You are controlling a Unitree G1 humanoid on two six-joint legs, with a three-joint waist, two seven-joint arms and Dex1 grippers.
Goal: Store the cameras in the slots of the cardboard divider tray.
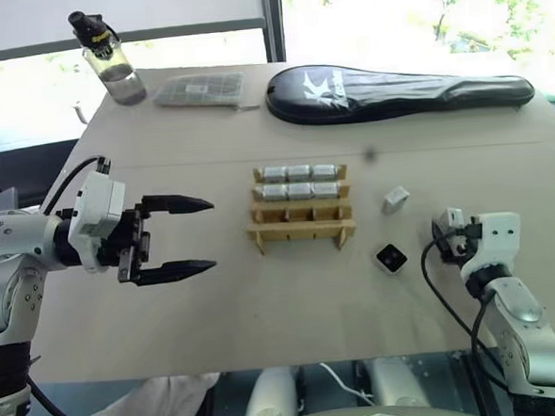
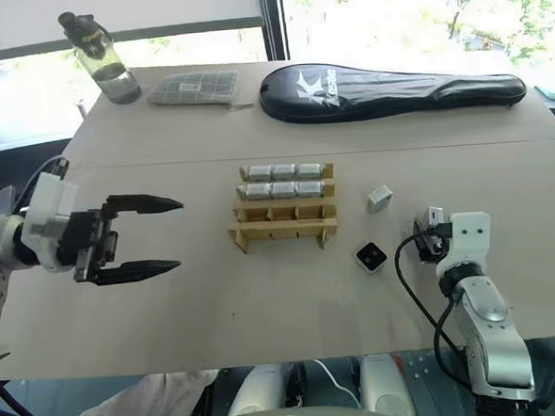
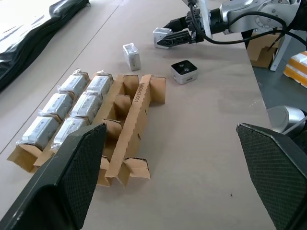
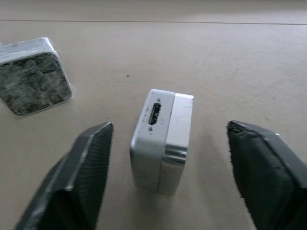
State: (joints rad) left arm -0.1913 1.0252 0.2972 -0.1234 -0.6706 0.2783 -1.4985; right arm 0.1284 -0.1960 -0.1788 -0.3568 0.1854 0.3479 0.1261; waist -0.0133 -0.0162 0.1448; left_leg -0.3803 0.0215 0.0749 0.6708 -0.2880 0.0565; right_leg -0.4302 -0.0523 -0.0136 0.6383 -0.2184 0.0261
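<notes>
Nearest on the right, right gripper (image 4: 165, 167) low over the worktop (image 1: 218, 306), fingers apart either side of a silver camera (image 4: 163, 141) standing on edge, not touching it. Just left of that, a second camera (image 1: 391, 258) lying lens face up. Slightly farther, a third loose camera (image 1: 396, 198) tipped on its side, near the right end of the cardboard divider tray (image 1: 301, 227). Over on the left, left gripper (image 1: 180, 237) hanging above the worktop, pointing right toward the tray, fingers spread wide, nothing between them. Centre of the worktop: the tray, its two far rows filled with six wrapped cameras (image 1: 299, 180), its two near rows open. Far edge: a clear bottle (image 1: 108, 60) with a black cap at left, a flat grey gridded packet (image 1: 200, 89) beside it, a long black racket cover (image 1: 397, 89) stretching right.
</notes>
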